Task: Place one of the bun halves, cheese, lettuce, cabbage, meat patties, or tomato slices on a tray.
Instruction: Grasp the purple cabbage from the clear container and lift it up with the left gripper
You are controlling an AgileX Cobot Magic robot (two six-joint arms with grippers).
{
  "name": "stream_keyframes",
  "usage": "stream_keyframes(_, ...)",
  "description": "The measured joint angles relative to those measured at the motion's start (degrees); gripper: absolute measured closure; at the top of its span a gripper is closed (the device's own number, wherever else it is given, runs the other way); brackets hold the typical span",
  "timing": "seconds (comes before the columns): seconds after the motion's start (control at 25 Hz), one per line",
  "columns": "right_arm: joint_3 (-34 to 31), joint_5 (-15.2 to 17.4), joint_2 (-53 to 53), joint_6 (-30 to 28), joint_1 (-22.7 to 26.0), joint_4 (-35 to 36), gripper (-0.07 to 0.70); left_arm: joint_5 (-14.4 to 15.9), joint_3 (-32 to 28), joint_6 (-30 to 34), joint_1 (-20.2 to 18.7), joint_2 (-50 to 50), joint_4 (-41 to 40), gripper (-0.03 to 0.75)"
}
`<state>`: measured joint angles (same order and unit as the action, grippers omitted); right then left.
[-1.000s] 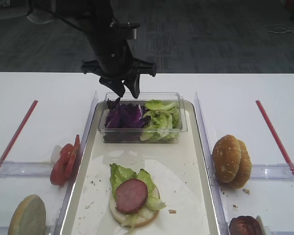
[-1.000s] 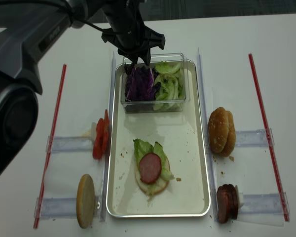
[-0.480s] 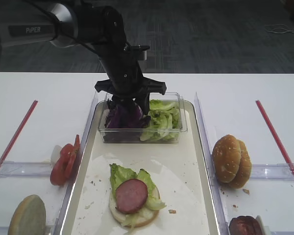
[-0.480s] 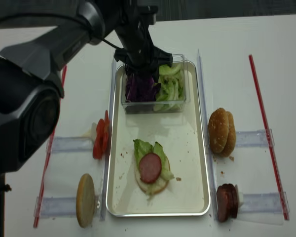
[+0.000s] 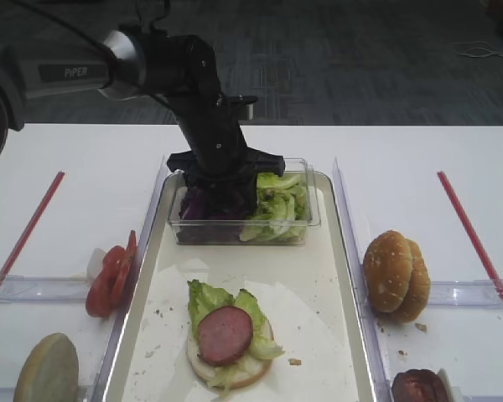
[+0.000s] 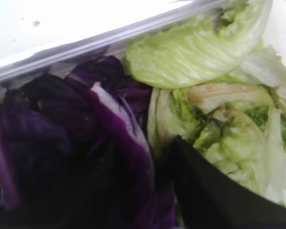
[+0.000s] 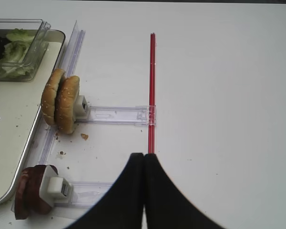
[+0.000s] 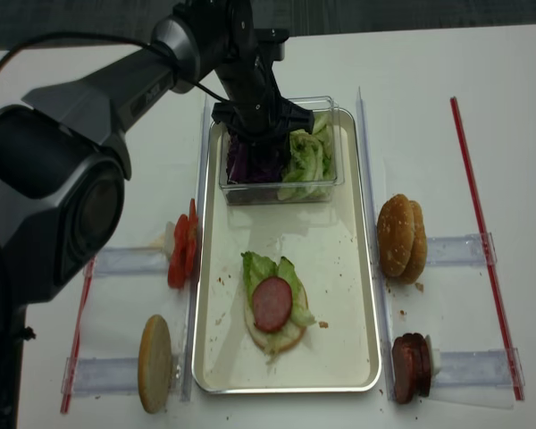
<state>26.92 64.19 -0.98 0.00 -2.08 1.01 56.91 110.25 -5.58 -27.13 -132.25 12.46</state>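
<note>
Purple cabbage point(image 5: 203, 203) fills the left half of a small clear box point(image 5: 312, 219) at the far end of the tray point(image 5: 318, 276); pale lettuce point(image 5: 277, 205) fills the right half. My left gripper point(image 5: 222, 188) is plunged into the cabbage point(image 6: 114, 124), open, with purple leaf between its dark fingers point(image 6: 205, 191) and the lettuce point(image 6: 195, 62) just to their right. On the tray's near part sits a pale bun half topped with lettuce and a meat patty point(image 5: 225, 334). My right gripper point(image 7: 144, 155) hovers shut and empty over the table right of the tray.
Sesame bun halves point(image 5: 396, 276) and meat patties point(image 5: 419, 387) stand in clear holders right of the tray. Tomato slices point(image 5: 109, 280) and a pale bun half point(image 5: 46, 373) stand left of it. Red strips point(image 5: 474, 239) mark both outer sides.
My left gripper came down from above the box's far rim into the purple cabbage, its opening unchanged. The right arm and the food on the tray stayed put.
</note>
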Motion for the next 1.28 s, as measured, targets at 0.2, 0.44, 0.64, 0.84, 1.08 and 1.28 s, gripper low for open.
stream_keyframes(0.2,0.00,0.00,0.00,0.00,0.00,0.00,0.625,0.00,0.23,0.00,0.00,-0.72,0.00,0.409)
stream_keyframes(0.44,0.00,0.00,0.00,0.00,0.00,0.00,0.625,0.98,0.37,0.00,-0.13,-0.72,-1.54,0.461)
stream_keyframes(0.64,0.00,0.00,0.00,0.00,0.00,0.00,0.625,1.90,0.49,0.00,-0.13,-0.72,-2.72,0.549)
stream_keyframes(0.84,0.00,0.00,0.00,0.00,0.00,0.00,0.625,2.24,0.49,0.00,-0.13,-0.72,-3.34,0.638)
stream_keyframes(1.08,0.00,0.00,0.00,0.00,0.00,0.00,0.625,2.48,0.61,0.00,-0.13,-0.72,-3.85,0.652)
stream_keyframes(1.28,0.00,0.00,0.00,0.00,0.00,0.00,0.625,5.95,3.32,0.00,-0.13,-1.24,-4.42,0.657)
